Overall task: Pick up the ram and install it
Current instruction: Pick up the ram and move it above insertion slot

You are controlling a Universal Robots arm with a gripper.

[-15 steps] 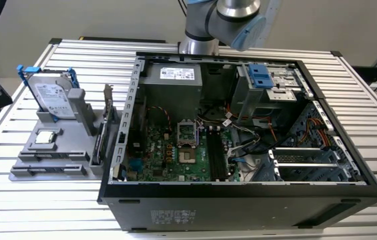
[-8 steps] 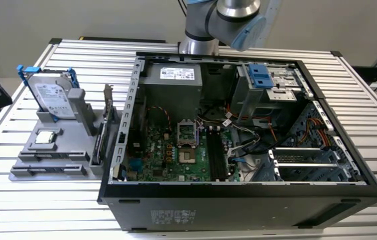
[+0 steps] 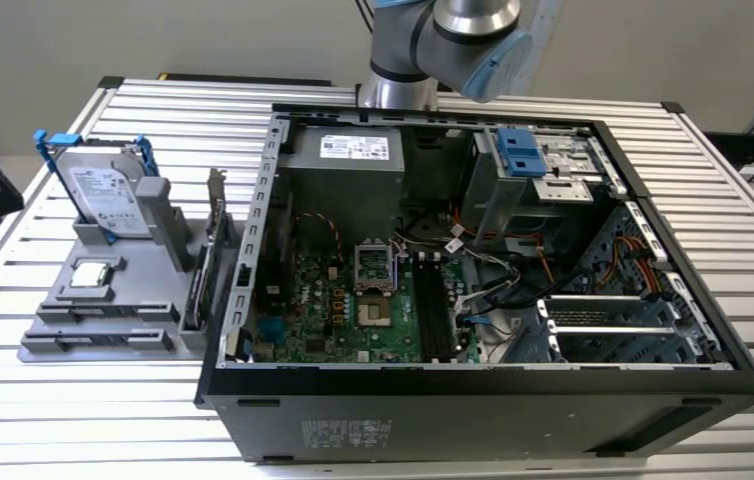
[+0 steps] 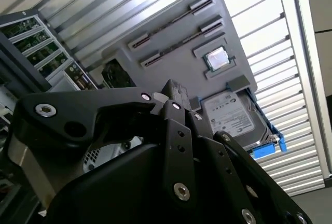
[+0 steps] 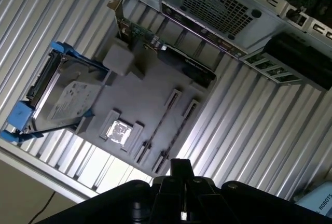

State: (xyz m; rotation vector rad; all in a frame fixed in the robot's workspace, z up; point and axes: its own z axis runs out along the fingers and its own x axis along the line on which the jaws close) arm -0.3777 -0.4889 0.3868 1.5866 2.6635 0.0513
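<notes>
First wrist view: nearest the lens, the gripper (image 5: 180, 168) has its fingers drawn together with nothing between them, held clear of the slatted table (image 5: 249, 130). Beyond it lies the grey fixture (image 5: 150, 86), carrying a processor (image 5: 119, 130) and a hard drive (image 5: 65, 97) in a blue frame. The ram (image 5: 188, 64) stands on edge in the fixture's two long parallel slots, near the processor, well apart from the gripper. Exterior view: the fixture sits at the exterior view's left, mid-frame, with the open case in the centre. The arm (image 3: 464, 30) is at the top edge.
</notes>
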